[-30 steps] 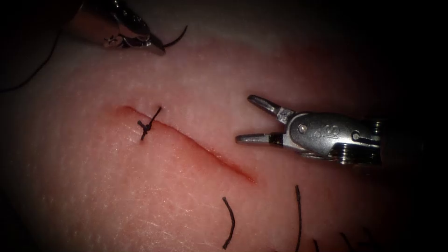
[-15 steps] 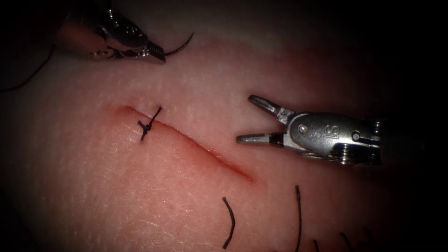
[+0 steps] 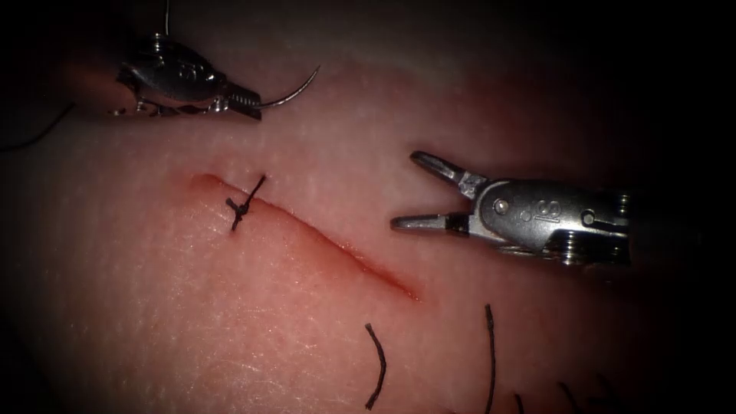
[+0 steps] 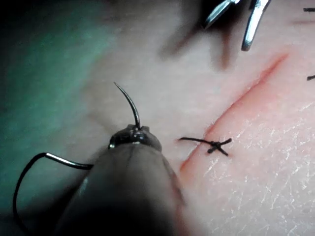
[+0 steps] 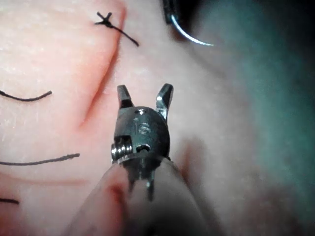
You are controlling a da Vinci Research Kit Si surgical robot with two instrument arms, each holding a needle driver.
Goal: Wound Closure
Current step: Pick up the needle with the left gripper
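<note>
Sitting clear of the tissue (image 3: 230,322), the needle (image 3: 291,92) is up past the far end of the cut (image 3: 322,241), pinched in the left end effector (image 3: 249,103), which is clamped around the needle's middle so the point curves free. Thread (image 4: 29,172) trails off behind it. One knotted stitch (image 3: 244,204) crosses the cut's left end; the rest looks unclosed. The right end effector (image 3: 410,192) hangs wide open right of the cut, holding nothing. Loose cut ends of thread (image 3: 377,364) lie nearby. Honestly, even gripped around the middle, the needle could swivel in the jaws once it's pushed against anything.
</note>
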